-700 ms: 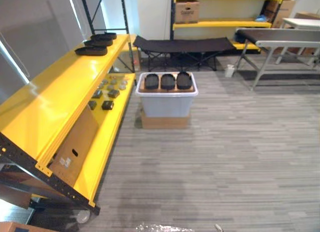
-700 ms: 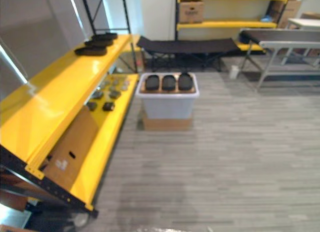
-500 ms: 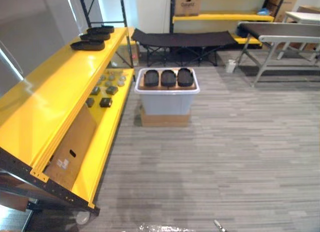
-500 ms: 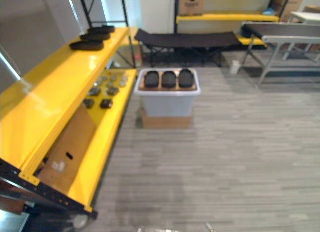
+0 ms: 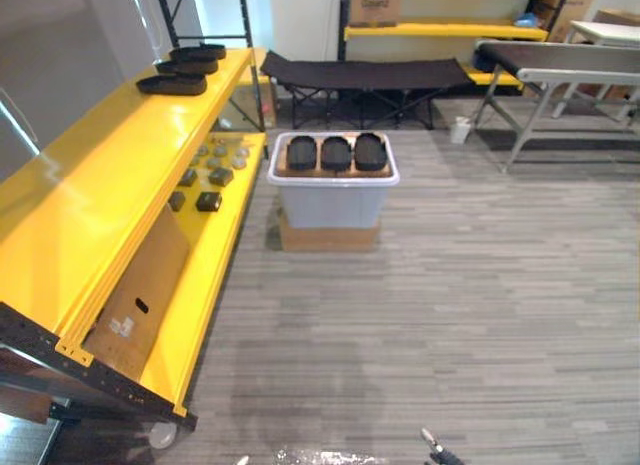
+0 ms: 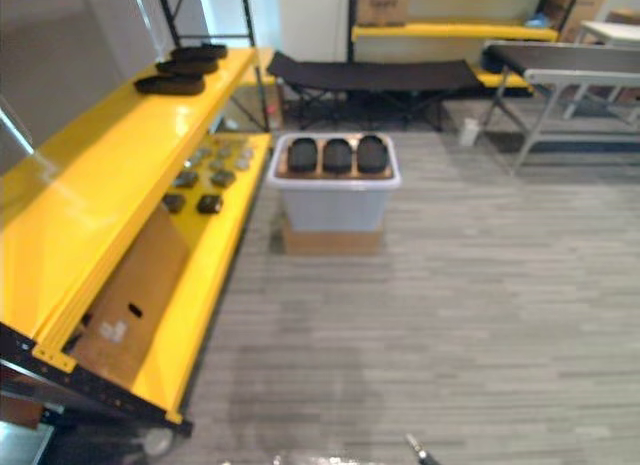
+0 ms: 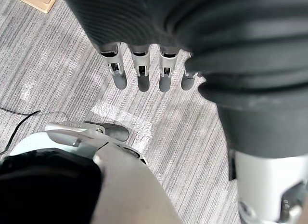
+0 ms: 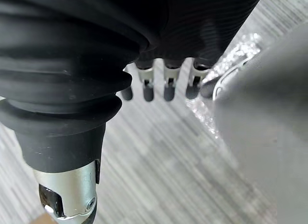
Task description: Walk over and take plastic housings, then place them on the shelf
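Note:
Three black plastic housings [image 5: 335,152] lie side by side on a board in a white bin [image 5: 330,203] standing on the floor ahead. On my left runs a yellow shelf [image 5: 110,175]; three more black housings [image 5: 180,70] rest at the far end of its top level. My left hand [image 7: 140,72] hangs over the floor with straight fingers and holds nothing. My right hand [image 8: 167,86] hangs the same way, empty, fingers straight.
The bin sits on a cardboard box [image 5: 328,235]. Small dark and grey parts [image 5: 208,177] and a leaning cardboard sheet [image 5: 145,285] occupy the lower shelf level. A black folding cot [image 5: 365,75] stands behind the bin, a grey table [image 5: 560,60] at the right.
The whole picture has shifted a little, so the camera has moved. The bin, the shelf and the housings have kept their places.

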{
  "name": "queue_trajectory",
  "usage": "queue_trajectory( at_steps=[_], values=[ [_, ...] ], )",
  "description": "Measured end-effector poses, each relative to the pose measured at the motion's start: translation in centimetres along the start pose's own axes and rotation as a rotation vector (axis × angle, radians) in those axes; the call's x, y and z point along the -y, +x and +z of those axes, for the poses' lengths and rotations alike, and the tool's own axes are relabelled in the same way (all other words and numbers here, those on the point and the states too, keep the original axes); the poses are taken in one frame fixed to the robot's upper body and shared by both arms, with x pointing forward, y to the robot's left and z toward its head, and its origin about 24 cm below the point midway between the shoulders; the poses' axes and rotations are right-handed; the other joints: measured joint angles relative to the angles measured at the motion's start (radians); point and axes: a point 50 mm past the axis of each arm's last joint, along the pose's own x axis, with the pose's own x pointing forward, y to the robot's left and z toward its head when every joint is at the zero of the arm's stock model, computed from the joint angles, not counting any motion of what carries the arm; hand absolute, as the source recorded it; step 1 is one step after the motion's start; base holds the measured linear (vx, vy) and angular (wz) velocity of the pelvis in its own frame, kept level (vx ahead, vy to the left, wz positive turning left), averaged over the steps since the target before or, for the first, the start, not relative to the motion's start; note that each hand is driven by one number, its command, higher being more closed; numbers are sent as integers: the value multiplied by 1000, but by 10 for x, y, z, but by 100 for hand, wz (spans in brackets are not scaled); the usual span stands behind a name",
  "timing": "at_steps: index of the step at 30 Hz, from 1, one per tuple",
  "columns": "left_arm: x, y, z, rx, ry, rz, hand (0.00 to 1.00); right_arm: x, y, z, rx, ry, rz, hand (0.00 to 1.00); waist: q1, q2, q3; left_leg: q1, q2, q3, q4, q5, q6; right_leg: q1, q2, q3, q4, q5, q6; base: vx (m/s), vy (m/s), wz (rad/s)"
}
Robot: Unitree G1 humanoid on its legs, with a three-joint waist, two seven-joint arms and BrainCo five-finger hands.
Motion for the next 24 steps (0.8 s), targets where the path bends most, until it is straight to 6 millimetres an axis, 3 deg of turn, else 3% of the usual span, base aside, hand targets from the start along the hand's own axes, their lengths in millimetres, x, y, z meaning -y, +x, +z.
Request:
queue_trajectory(
  at_steps=[3,9,11,14,16,19,24],
  values=[
    [2,0,-1,-2,0,-4,0,2,0,1,3,-5,-3,0,-2,8,0,0,-4,-1,-1,4,6,1,-5,-8,1,0,1,-106,17,5],
    [2,0,3,19,20,-6,0,-6,2,5,3,-49,21,0,1,-7,-5,-68,-10,0,2,3,10,-71,-15,-12,1,-4,8,-64,35,0],
    [3,1,20,67,45,-8,0,-15,4,15,26,-55,44,0,0,-16,17,-174,-7,1,72,-8,21,-153,-22,-12,25,15,10,61,25,4],
    [7,1,44,130,82,-17,0,-29,7,32,65,-72,77,0,3,-40,98,-247,3,0,163,-38,26,-186,-25,-10,32,33,2,33,7,3],
    [12,1,55,161,97,-23,0,-35,8,41,87,-97,92,0,10,-45,110,-279,7,3,206,-62,24,-201,-25,-5,33,34,3,52,12,-5],
    [23,0,71,221,106,-46,0,-40,8,52,120,-141,109,0,26,-34,128,-305,18,15,275,-105,22,-206,-25,10,41,34,3,73,32,-11],
    [36,-3,90,299,134,-78,0,-55,8,62,155,-202,168,0,26,-28,165,-340,40,14,379,-150,14,-207,-20,14,64,34,3,18,15,-3]
  ],
)
